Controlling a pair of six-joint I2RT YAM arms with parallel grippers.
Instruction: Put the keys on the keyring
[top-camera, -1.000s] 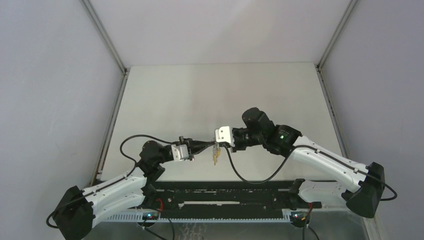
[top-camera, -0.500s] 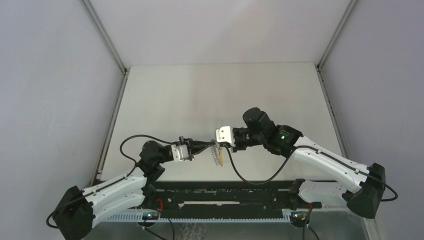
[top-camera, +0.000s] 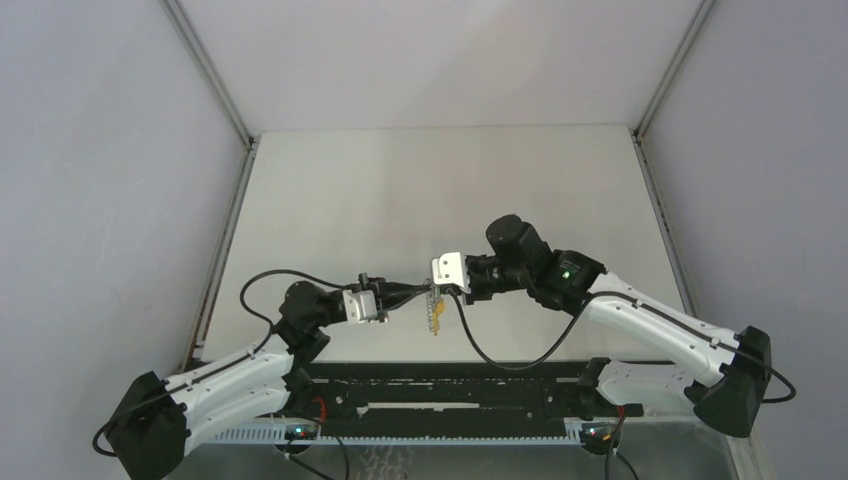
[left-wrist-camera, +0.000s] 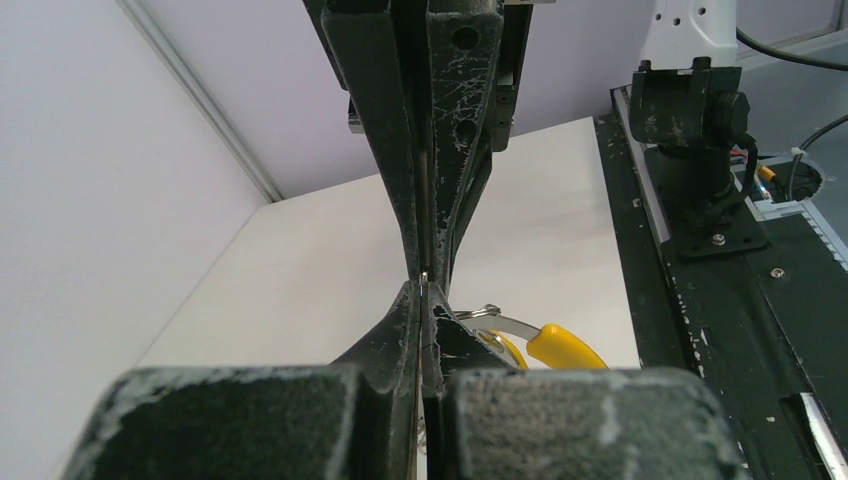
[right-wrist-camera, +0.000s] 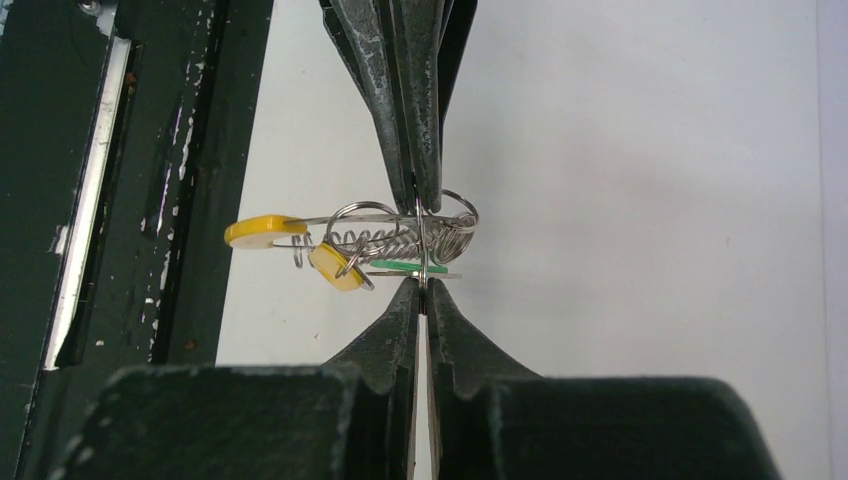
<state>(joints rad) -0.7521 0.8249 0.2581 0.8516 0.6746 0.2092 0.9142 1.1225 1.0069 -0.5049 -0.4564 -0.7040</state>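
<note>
My left gripper and right gripper meet tip to tip above the near middle of the table. Both are shut on the thin grey keyring, which stands edge-on between them. In the right wrist view, my right gripper pinches the ring from below and the left gripper from above. Two yellow key heads hang to the left on small rings. A green key lies against the keyring. In the left wrist view, the left gripper is closed, with a yellow key head beside it.
The white table stretches behind the grippers between grey walls. A black mounting rail runs along the near edge, just below the hanging keys. It also shows in the right wrist view and the left wrist view.
The hanging keys swung slightly right and then back under the grippers. Both arms have stayed where they were, still pinching the keyring.
</note>
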